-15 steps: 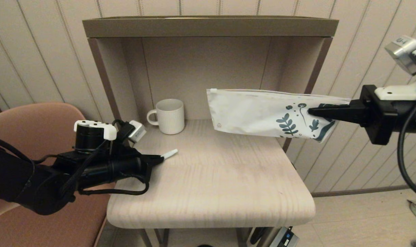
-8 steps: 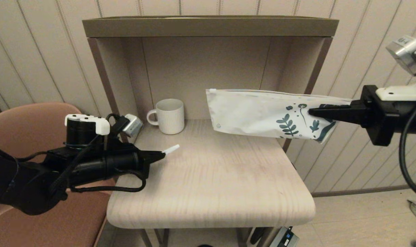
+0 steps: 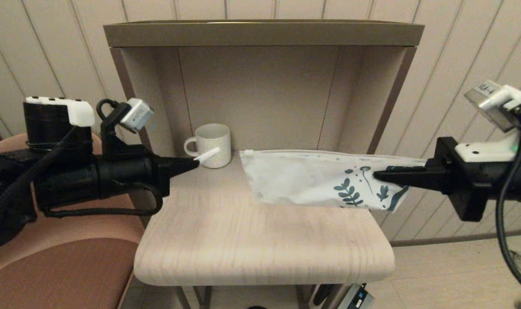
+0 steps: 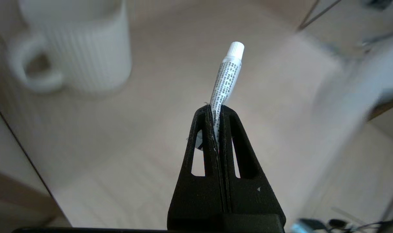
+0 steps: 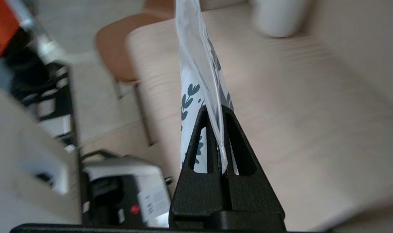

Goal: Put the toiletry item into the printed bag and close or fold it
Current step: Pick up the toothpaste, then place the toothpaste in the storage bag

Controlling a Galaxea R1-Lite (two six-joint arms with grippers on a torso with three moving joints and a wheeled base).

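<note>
My left gripper (image 3: 195,162) is shut on the toiletry item (image 3: 208,155), a slim white tube with fine print and a ribbed cap (image 4: 228,72). It is held in the air at the table's left, its cap pointing towards the bag's free end. My right gripper (image 3: 377,174) is shut on the printed bag (image 3: 312,179) at its teal leaf end. The bag hangs level over the table's right half, its zip edge facing up. In the right wrist view the bag (image 5: 196,61) rises edge-on from between the closed fingers (image 5: 215,111).
A white ribbed mug (image 3: 209,144) stands at the back left of the wooden table (image 3: 260,240), right behind the tube. The table sits in a brown alcove (image 3: 260,38) with side walls. A pink chair (image 3: 62,266) is under my left arm.
My left gripper has risen from the tabletop with the tube and moved towards the bag. My right gripper has lowered the bag and shifted it left.
</note>
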